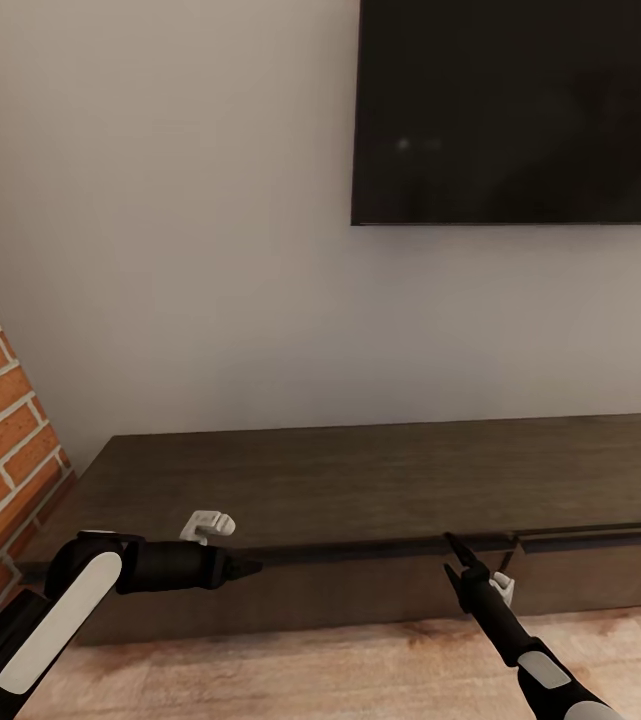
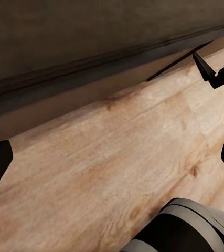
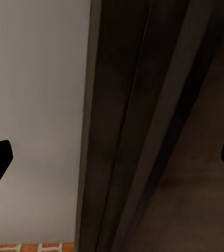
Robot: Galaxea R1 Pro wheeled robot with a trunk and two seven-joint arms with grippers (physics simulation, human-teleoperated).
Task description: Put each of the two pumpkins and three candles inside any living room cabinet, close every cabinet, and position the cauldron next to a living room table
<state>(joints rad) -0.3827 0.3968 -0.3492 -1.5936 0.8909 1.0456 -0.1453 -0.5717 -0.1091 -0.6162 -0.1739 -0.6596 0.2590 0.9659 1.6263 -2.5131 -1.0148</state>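
Observation:
The long, low dark-brown cabinet (image 1: 360,470) runs along the wall, its top bare and its drawer fronts looking shut. My left gripper (image 1: 248,568) points sideways along the cabinet's front just under the top edge. In the left wrist view it (image 2: 112,160) is open over the floor, with the cabinet front (image 2: 64,47) beyond. My right gripper (image 1: 453,556) points up at the front edge near a seam between drawers. It (image 3: 112,157) is open and empty, facing the cabinet's top edge (image 3: 143,131). The pumpkins, candles, cauldron and table are out of view.
A dark TV (image 1: 520,110) hangs on the grey wall (image 1: 160,250) above the cabinet. A red brick wall (image 1: 0,440) closes off the left end. Wooden floor (image 1: 310,670) lies in front, where the arms are.

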